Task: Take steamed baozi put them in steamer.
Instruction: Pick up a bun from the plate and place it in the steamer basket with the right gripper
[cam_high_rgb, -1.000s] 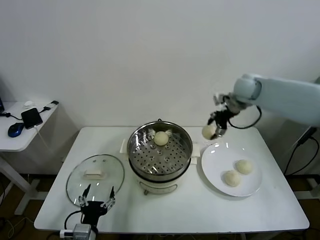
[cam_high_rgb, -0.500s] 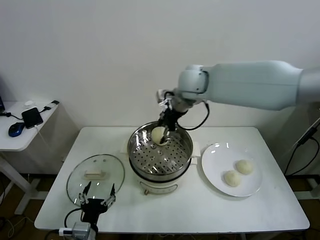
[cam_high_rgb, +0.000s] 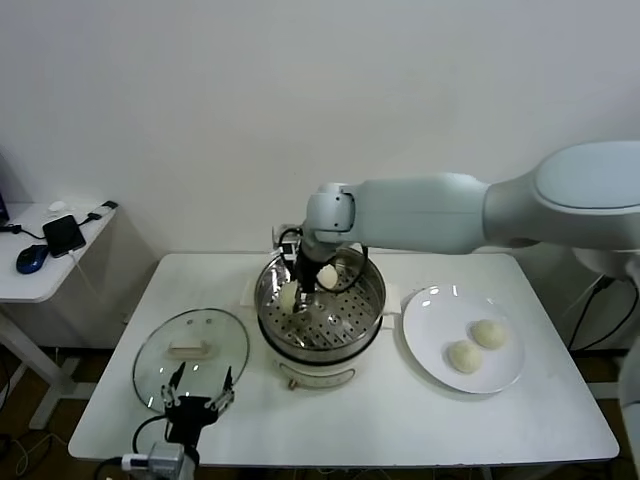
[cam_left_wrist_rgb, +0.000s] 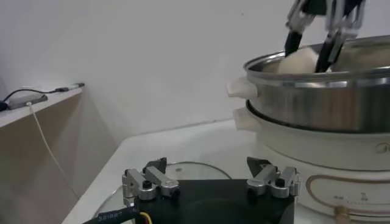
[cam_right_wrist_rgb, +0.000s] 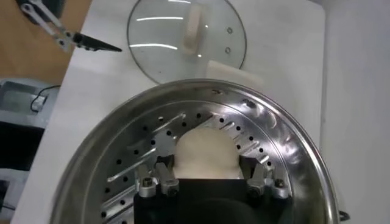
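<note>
— What's nearest us on the desk?

— The left gripper, parked low at the front left edge, its fingers spread apart with nothing between them. Just beyond it lies the round glass lid with its white handle, flat on the desk and close to the left edge. There's bare desk all along the front, between the lid and the plate.

— And the plate?

— The white plate sits at the right, just beside the steamer, with a margin of desk between it and the right edge. Two baozi rest on it side by side: one nearer us, one a little farther back.

— Where's the arm that's working?

— The right arm reaches across from the right, over the plate's far side, and the right gripper is down inside the steel pot, on its left half. Its fingers are clamped on a baozi, one on each side; the bun sits low over the perforated tray. I can't tell whether it is touching the tray.

— Anything else in the pot?

— Another baozi toward the back, right beside the gripper. The front half of the tray is bare metal.

— And farther off?

— Behind the steamer only a thin strip of desk, then the wall. Off to the left stands a separate side table holding a phone and a blue mouse, well apart from the desk.
</note>
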